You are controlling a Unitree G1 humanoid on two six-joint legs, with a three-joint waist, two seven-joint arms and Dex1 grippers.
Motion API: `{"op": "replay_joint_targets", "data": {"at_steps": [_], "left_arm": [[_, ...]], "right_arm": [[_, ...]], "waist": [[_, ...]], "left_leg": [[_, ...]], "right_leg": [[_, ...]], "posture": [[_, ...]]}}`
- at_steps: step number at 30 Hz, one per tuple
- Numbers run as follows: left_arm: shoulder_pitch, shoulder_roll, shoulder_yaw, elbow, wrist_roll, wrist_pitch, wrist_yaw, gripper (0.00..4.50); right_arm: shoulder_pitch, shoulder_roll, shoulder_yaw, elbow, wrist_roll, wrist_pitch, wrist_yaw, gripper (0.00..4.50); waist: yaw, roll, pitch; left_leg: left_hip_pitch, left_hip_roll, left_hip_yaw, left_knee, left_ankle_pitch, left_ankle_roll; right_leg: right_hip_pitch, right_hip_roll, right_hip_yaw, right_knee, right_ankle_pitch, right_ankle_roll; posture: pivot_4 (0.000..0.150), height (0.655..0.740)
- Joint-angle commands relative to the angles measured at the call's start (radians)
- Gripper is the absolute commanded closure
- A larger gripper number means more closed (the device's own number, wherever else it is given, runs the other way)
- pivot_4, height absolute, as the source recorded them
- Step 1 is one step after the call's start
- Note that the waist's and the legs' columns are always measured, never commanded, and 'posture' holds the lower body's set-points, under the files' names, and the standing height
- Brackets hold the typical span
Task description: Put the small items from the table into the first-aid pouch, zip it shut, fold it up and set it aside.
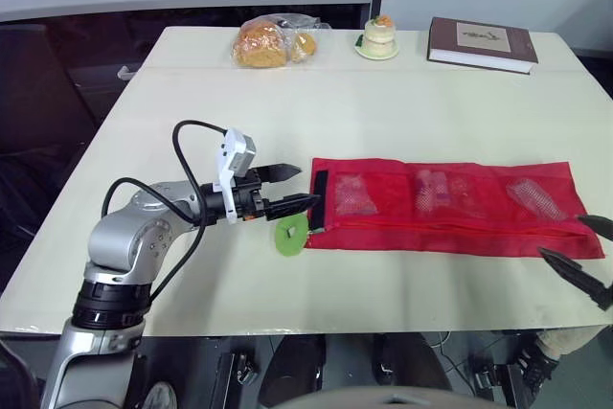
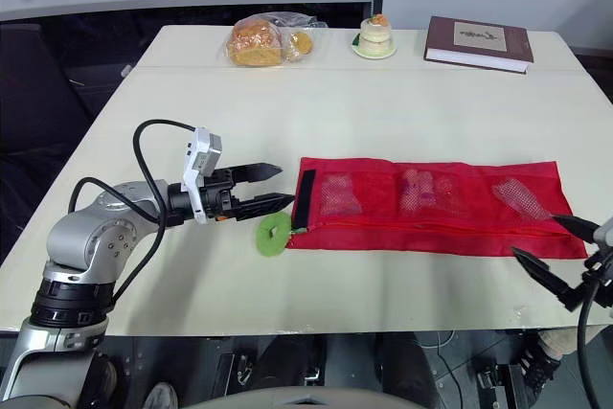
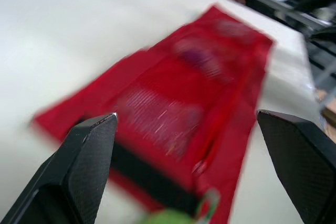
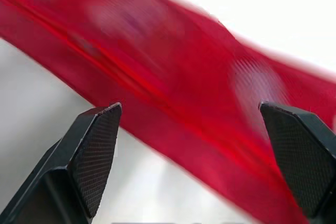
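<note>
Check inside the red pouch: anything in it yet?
Yes. Through the mesh front of the red pouch three pale shapes show, one per pocket: left item, middle item, right item. The mesh hides what each is, and the solid fabric hides anything behind it.

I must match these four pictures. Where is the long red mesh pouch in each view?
Left eye view: the long red mesh pouch lies centre to right on the cream table.
Right eye view: same place, slightly nearer the picture's middle.
Left wrist view: ahead of the left gripper, between its open fingers.
Right wrist view: ahead of the right gripper, running slantwise.
Shared landmark: the zip line along the pouch.
</note>
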Motion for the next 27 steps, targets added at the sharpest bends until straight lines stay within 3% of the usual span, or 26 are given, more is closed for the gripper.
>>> {"op": "replay_joint_targets", "data": {"at_steps": [1, 10, 19, 27], "left_arm": [[-0.031, 0.005, -0.008, 0.054, 0.036, 0.016, 0.026, 0.0], [-0.102, -0.092, -0.028, 0.158, -0.014, 0.251, 0.09, 0.0], [-0.175, -0.177, -0.068, 0.226, -0.011, 0.413, 0.142, 0.0], [-0.191, -0.227, 0.012, 0.209, -0.14, 0.587, 0.122, 0.0]], "right_arm": [[-0.032, 0.005, 0.003, -0.089, 0.105, 0.03, -0.029, 0.04], [-0.067, 0.019, 0.127, -0.245, 0.237, 0.057, -0.11, 0.04], [-0.049, 0.033, 0.156, -0.232, 0.188, 0.0, -0.109, 0.04], [-0.045, 0.061, 0.177, -0.244, 0.214, -0.05, -0.083, 0.04]], "waist": [[0.003, 0.0, 0.0], [0.0, -0.001, 0.0], [0.006, -0.002, -0.002], [0.005, -0.002, -0.002]], "left_leg": [[0.0, 0.0, 0.0, 0.0, 0.0, 0.0], [-0.001, -0.001, -0.001, 0.0, 0.0, 0.0], [0.0, -0.002, -0.001, 0.0, 0.0, 0.0], [0.0, -0.002, -0.001, 0.0, 0.0, 0.0]], "right_leg": [[0.0, 0.0, 0.0, 0.0, 0.0, 0.0], [0.0, -0.001, 0.0, 0.0, 0.002, -0.001], [0.001, -0.002, 0.0, 0.0, 0.001, -0.002], [0.001, -0.002, 0.0, 0.0, 0.001, -0.002]], "posture": [[0.15, 0.7289], [0.15, 0.7289], [0.15, 0.7289], [0.15, 0.7289]]}}
